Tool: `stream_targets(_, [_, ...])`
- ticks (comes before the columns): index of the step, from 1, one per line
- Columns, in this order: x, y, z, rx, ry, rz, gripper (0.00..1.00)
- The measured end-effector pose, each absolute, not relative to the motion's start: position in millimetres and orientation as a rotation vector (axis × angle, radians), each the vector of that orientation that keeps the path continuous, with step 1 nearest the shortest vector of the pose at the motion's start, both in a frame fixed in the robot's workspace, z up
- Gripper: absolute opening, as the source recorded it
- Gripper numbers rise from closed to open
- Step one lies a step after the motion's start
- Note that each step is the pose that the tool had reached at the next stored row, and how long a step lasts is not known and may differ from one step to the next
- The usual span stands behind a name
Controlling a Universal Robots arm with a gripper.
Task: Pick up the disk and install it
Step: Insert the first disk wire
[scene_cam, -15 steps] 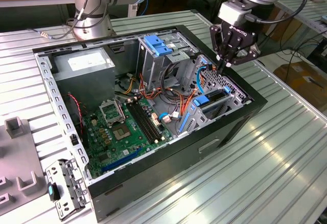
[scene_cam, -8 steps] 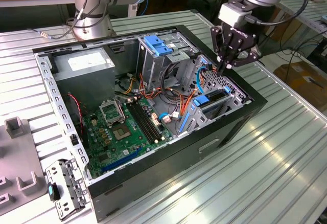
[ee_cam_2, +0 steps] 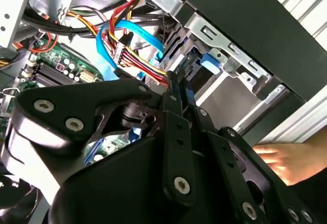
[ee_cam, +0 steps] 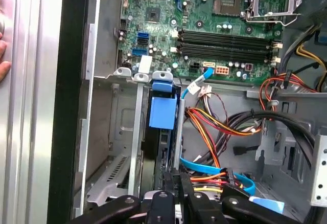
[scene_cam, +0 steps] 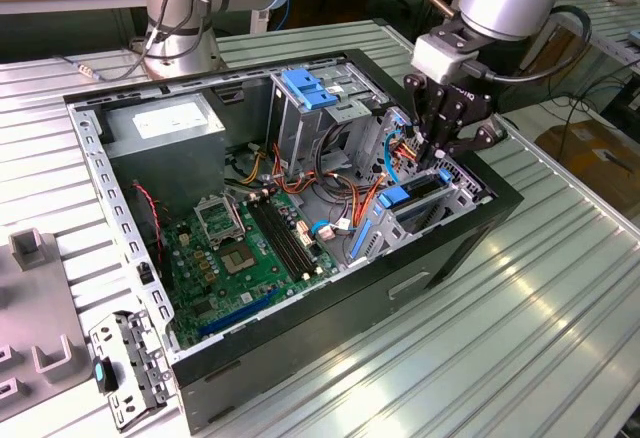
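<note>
Exterior view: claw (scene_cam: 437,150) down over disk (scene_cam: 412,199).

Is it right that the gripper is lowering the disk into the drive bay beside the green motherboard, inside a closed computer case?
Not quite: the computer case is open, its side panel off, as the exterior view shows. The gripper is over the disk in the drive bay, beside the green motherboard.

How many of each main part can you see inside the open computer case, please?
Green motherboard: 1
Grey box with white sticker: 1
Tall grey cage with blue cap: 1
Disk with blue rails: 1
Total: 4
</note>
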State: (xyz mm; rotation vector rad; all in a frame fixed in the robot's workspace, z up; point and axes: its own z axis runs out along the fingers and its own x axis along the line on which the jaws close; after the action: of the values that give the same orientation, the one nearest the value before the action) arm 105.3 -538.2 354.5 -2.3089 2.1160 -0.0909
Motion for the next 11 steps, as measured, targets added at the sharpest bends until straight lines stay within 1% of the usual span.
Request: stream_targets(11, [107.8, -545.6, 351.8, -2.267, 2.163, -0.091, 0.16])
